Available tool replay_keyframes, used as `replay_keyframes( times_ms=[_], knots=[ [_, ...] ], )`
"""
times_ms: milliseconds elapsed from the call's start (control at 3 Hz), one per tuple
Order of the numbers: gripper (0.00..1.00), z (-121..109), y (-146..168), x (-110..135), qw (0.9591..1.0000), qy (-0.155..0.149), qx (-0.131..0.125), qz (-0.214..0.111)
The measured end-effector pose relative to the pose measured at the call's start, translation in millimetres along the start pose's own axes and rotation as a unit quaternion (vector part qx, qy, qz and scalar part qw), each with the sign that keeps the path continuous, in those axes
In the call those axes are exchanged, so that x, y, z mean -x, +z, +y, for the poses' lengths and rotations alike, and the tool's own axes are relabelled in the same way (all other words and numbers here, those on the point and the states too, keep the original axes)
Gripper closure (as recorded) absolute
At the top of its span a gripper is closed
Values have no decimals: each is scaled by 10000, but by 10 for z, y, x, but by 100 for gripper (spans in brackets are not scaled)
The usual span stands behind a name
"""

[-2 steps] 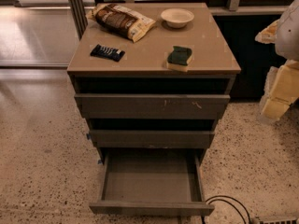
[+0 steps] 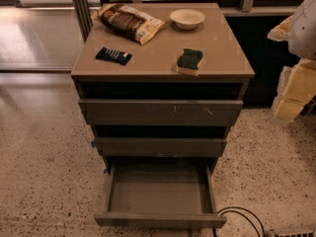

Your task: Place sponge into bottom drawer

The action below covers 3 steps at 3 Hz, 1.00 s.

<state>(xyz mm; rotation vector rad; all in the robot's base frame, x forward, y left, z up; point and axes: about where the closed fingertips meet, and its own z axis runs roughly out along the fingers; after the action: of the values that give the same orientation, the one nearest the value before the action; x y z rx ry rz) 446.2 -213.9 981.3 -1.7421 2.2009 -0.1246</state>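
Observation:
The sponge, dark green over pale yellow foam, lies on the cabinet top near its front right edge. The bottom drawer is pulled out at floor level, and its flat floor is bare. My gripper hangs at the right edge of the view, to the right of the cabinet and higher than the sponge, well apart from it. Nothing shows in its grasp.
On the cabinet top also lie a flat black packet at the left, a chip bag at the back left and a white bowl at the back. Two upper drawers stick out slightly. A black cable lies on the floor at the lower right.

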Motion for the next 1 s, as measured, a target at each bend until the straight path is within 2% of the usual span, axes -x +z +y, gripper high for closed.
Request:
replay_keyframes(
  times_ms=[333, 667, 1000],
  knots=[
    [0, -276, 26, 159, 9990, -430, -135, 75],
    [0, -614, 120, 406, 9941, -1057, -192, 164],
    [0, -902, 288, 611, 9859, -1613, -263, 367]
  ],
)
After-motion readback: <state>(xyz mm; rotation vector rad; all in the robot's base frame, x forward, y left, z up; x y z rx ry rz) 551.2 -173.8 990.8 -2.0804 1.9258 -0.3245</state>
